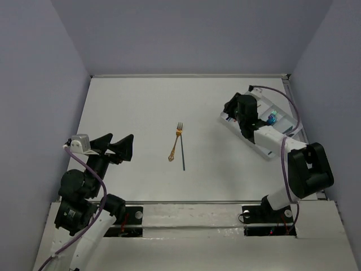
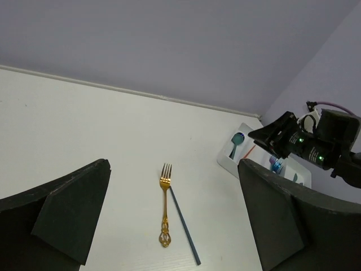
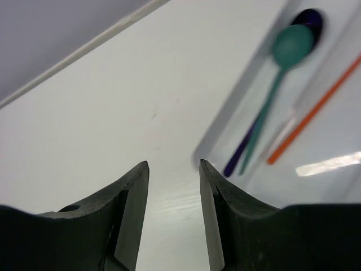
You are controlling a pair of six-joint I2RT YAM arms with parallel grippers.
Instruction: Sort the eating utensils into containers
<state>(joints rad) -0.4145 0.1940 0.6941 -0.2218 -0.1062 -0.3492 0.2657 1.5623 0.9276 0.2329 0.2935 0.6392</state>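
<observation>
Mostly done, I judge. White divided tray (image 1: 285, 110) at the far right corner of the tabletop (image 1: 130, 107) holds a teal spoon (image 3: 282, 62), dark blue spoon (image 3: 309, 20) and orange-red utensil (image 3: 316, 107) in its long compartments.

Left to sort: gold fork (image 1: 175, 144) and thin dark blue utensil (image 1: 182, 155), side by side mid-tabletop, well apart from every edge.

Right tool (image 3: 174, 165) hangs just beside the tray's corner, jaws narrowly apart, empty. Left tool (image 1: 120, 137) wide, empty, near the left edge. Open room all round the pair.
</observation>
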